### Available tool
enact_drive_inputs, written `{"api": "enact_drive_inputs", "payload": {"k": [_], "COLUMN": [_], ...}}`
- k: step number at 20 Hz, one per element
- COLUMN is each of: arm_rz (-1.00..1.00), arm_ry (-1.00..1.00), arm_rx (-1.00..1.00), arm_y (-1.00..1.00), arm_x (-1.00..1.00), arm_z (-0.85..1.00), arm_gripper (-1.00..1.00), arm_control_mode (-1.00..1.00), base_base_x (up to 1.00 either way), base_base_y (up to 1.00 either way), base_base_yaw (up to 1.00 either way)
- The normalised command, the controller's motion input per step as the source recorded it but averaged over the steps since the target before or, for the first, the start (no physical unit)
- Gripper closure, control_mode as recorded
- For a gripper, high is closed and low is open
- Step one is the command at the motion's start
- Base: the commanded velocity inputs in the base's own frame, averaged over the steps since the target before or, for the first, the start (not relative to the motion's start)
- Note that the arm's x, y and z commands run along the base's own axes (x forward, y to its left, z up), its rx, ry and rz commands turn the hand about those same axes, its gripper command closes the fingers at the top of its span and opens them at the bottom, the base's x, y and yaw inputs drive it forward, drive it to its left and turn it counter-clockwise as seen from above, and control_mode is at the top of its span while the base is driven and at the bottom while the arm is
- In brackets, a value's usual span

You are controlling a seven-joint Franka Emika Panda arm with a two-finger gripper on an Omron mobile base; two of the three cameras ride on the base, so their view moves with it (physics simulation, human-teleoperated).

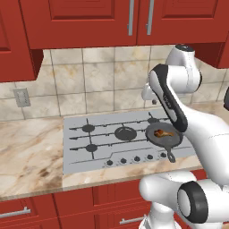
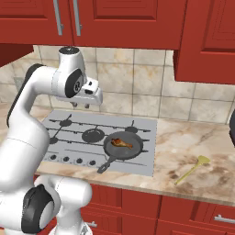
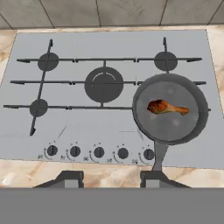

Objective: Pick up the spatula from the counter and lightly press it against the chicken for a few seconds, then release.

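Above the stove [image 3: 87, 127], hand [image 3: 111, 178] hovering empty.
Fingers [image 3: 70, 178] apart, clamping nothing; chicken [image 3: 167, 107] in pan [image 3: 173, 131] at 3 o'clock in hand view; spatula [image 2: 193, 169] flat on bench [image 2: 183, 140].

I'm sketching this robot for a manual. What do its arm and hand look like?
The arm is glossy white, built of thick rounded links with dark grey round caps at the joints. The hand is a small white block ending in two short dark fingers. Its shells look smooth and plain.
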Motion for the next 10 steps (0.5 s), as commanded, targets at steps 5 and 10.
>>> {"api": "enact_drive_inputs", "payload": {"k": [5,10], "arm_rz": [0.00,-0.06], "arm_ry": [-0.04,-0.02], "arm_rx": [0.02,0.02], "arm_y": [-0.06,-0.33], "arm_x": [-0.26,-0.54], "arm_z": [-0.01,-0.14], "arm_gripper": [-1.00,-1.00], "arm_control_mode": [-1.00,-1.00], "base_base_x": [0.00,0.00], "base_base_y": [0.00,0.00], "base_base_yaw": [0.00,0.00]}}
